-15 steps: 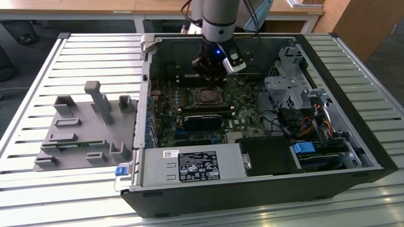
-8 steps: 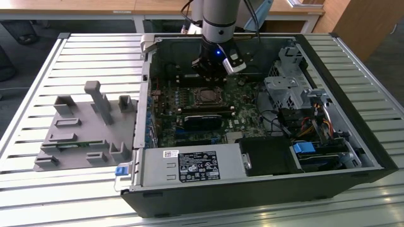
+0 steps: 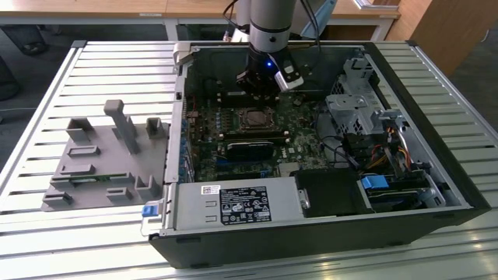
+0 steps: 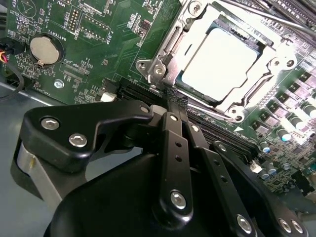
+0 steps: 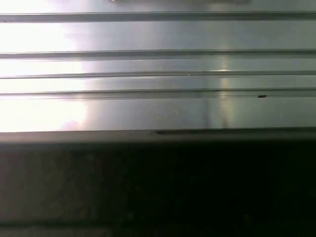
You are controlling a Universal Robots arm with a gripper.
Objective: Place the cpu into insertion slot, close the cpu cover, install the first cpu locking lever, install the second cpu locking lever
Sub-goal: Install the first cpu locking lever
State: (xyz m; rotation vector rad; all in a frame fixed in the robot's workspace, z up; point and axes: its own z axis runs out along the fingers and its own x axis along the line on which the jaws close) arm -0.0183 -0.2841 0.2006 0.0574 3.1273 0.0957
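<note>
tool [image 4: 173, 96]: fingers closed together, holding nothing, tips at the cpu cover's corner
cpu [image 4: 219, 59]: seated under cpu cover [image 4: 197, 22], upper right

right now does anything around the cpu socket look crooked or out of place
Nothing stands out. The cpu lies flat and square in the insertion slot, with the cpu cover down around it. The pincer sits at the cover's corner.

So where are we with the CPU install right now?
The cpu sits in the insertion slot with the cpu cover closed over it. The gripper, shut, presses at a locking lever by the socket corner. Whether either lever is latched isn't clear.
</note>
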